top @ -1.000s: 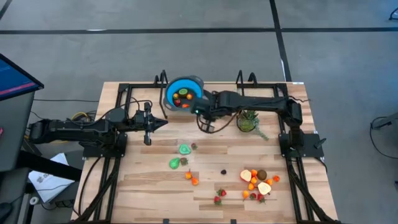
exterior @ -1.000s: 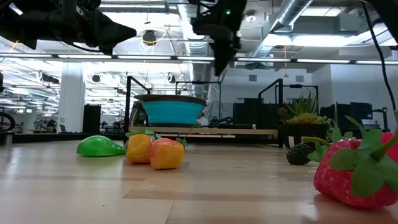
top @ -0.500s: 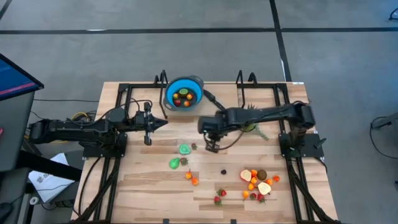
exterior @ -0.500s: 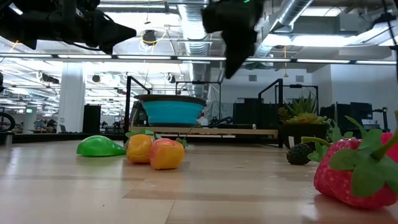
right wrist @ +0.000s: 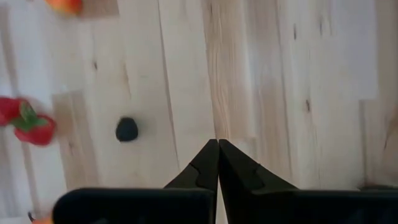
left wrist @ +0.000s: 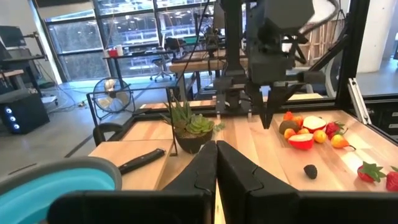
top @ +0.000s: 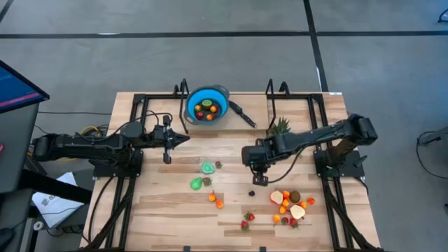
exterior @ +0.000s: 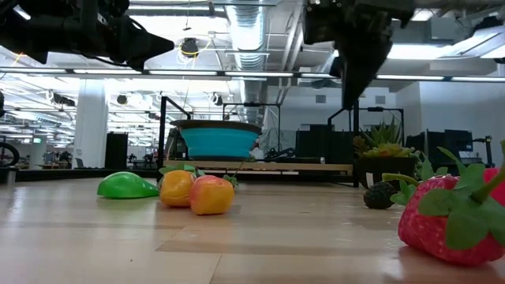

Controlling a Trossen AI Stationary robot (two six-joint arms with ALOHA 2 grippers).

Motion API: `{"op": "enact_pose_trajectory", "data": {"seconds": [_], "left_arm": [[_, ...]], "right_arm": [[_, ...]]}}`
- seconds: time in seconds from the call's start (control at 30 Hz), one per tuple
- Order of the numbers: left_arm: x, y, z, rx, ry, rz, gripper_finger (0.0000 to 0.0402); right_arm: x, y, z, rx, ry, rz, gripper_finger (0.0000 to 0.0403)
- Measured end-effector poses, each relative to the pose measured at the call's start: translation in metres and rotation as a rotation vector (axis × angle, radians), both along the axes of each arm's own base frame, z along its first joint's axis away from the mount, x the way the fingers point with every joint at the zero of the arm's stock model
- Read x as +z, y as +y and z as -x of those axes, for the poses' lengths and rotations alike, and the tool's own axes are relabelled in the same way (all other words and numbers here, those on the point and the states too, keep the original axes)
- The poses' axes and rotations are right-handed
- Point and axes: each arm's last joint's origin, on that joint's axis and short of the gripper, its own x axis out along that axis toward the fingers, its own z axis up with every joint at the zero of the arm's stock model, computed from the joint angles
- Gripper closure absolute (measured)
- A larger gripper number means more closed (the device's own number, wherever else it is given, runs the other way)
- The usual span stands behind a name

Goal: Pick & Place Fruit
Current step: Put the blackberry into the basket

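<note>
Right hand [top: 260,179], pinched shut and empty, hangs over bare wood; blue bowl [top: 218,99] holds several small fruits [top: 205,109].

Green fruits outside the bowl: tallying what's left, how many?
2. One green fruit lies mid-table between the arms; the other green fruit sits close beside it. The fruit pile could hide more.
</note>
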Motion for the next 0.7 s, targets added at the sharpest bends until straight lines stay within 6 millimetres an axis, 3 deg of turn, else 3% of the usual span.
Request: {"op": "enact_pose_trajectory", "data": {"seconds": [0.37,0.7], "left_arm": [[0.0,0.0,0.0,0.0,0.001,0.0,0.0399],[0.0,0.0,0.0,0.0,0.002,0.001,0.0399]], "right_arm": [[-0.036,0.022,-0.011,0.097,0.116,0.011,0.0388],[-0.054,0.05,-0.014,0.174,0.122,0.016,0.0233]]}}
